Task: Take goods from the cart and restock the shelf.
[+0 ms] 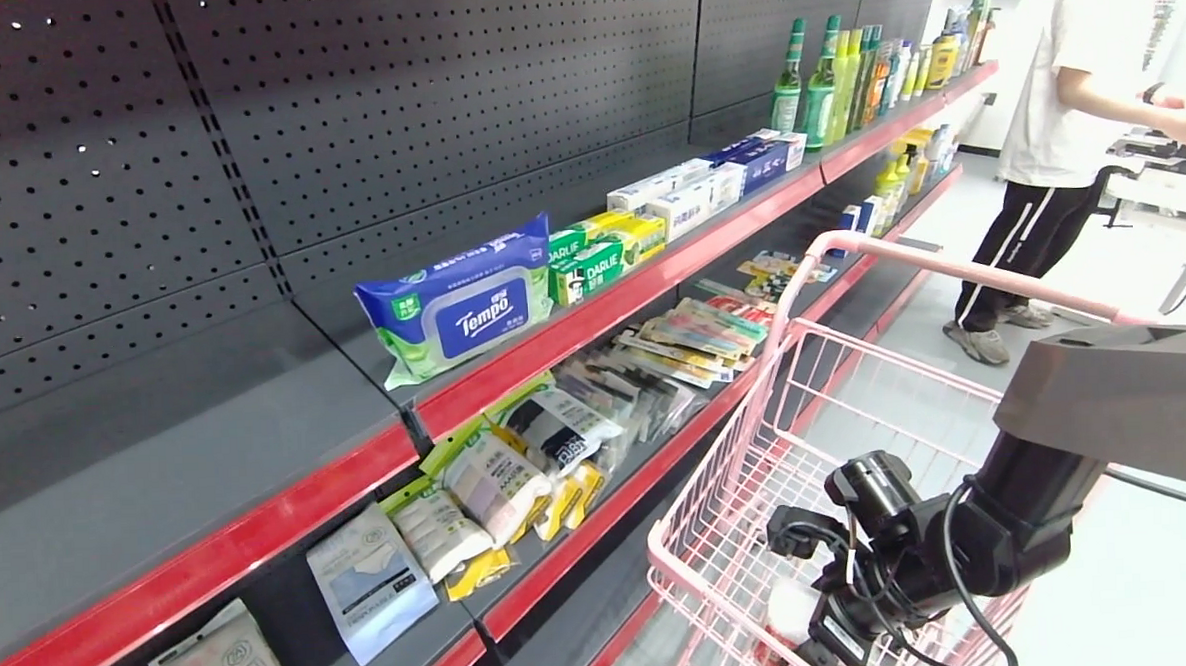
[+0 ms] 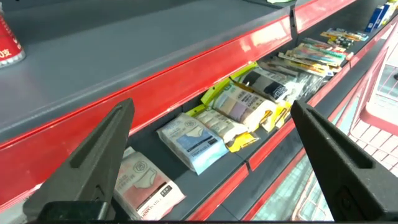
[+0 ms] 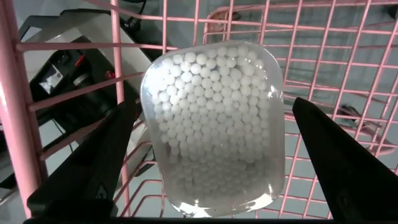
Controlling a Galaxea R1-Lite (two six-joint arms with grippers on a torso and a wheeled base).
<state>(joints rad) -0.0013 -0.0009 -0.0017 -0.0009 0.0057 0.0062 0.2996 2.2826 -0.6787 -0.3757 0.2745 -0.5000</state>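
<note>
A clear tub of small white beads (image 3: 214, 124) lies in the pink wire cart (image 1: 759, 466), near its front corner. My right gripper (image 3: 212, 106) is down inside the cart, open, with one finger on each side of the tub and a gap at both. From the head, the tub (image 1: 787, 610) shows as a white patch in front of that gripper (image 1: 809, 589). My left gripper (image 2: 211, 106) hangs open and holds nothing, facing the grey shelf with its red front edge (image 2: 186, 68).
The middle shelf (image 1: 157, 442) carries a blue wipes pack (image 1: 457, 304), green toothpaste boxes (image 1: 595, 253) and white boxes farther along. The lower shelf holds packaged garments (image 2: 193, 143) and toothbrushes (image 1: 693, 334). A red item (image 2: 6, 43) stands on the shelf near my left gripper.
</note>
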